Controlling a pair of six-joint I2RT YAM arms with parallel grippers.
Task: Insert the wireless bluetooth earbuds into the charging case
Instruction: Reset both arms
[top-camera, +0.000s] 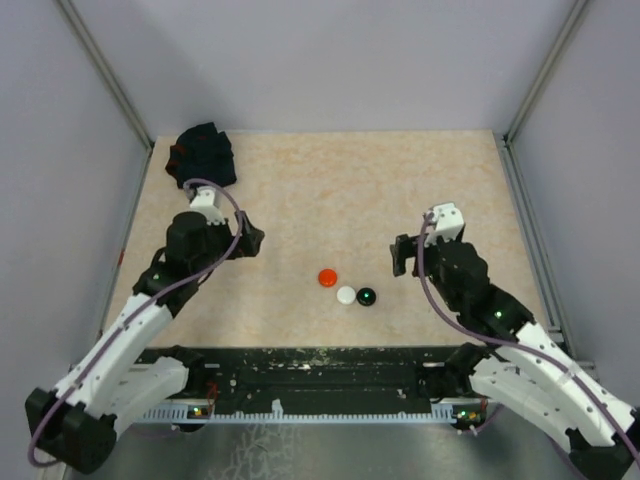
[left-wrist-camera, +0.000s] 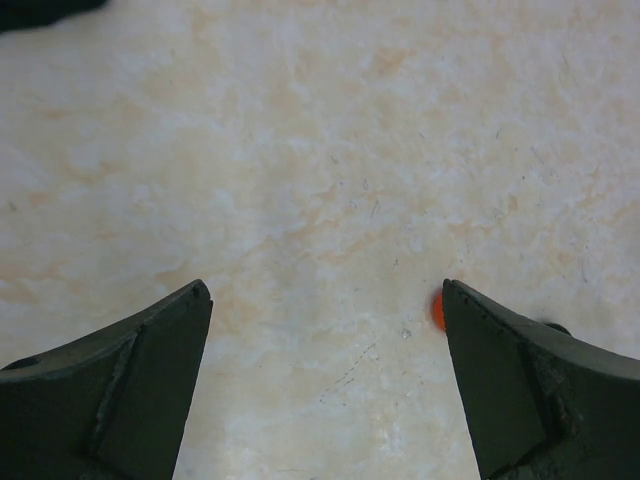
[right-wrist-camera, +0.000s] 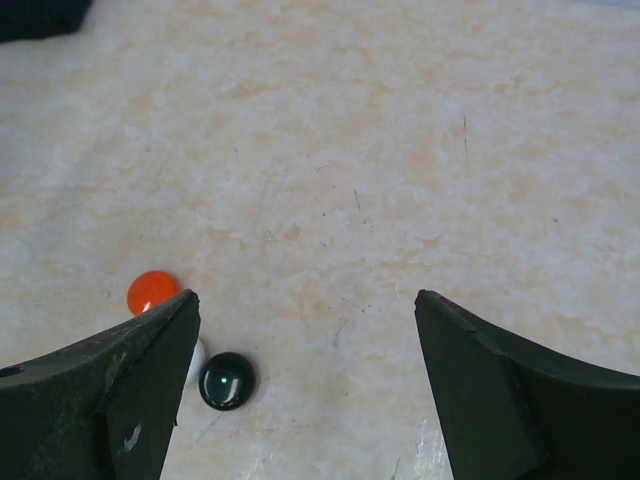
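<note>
We saw the earbuds (top-camera: 346, 295) lying in a short row on the table (top-camera: 330, 190), between the left gripper (top-camera: 252, 240) and the right gripper (top-camera: 402, 256), touching neither. Both pairs of jaws stood wide apart, empty. The pieces were small and round: red, white, and black with a green glint.

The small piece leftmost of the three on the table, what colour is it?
The leftmost piece is orange-red, clearest in the right wrist view.

no text, label, brand, number or sign can be read in any of the views.
</note>
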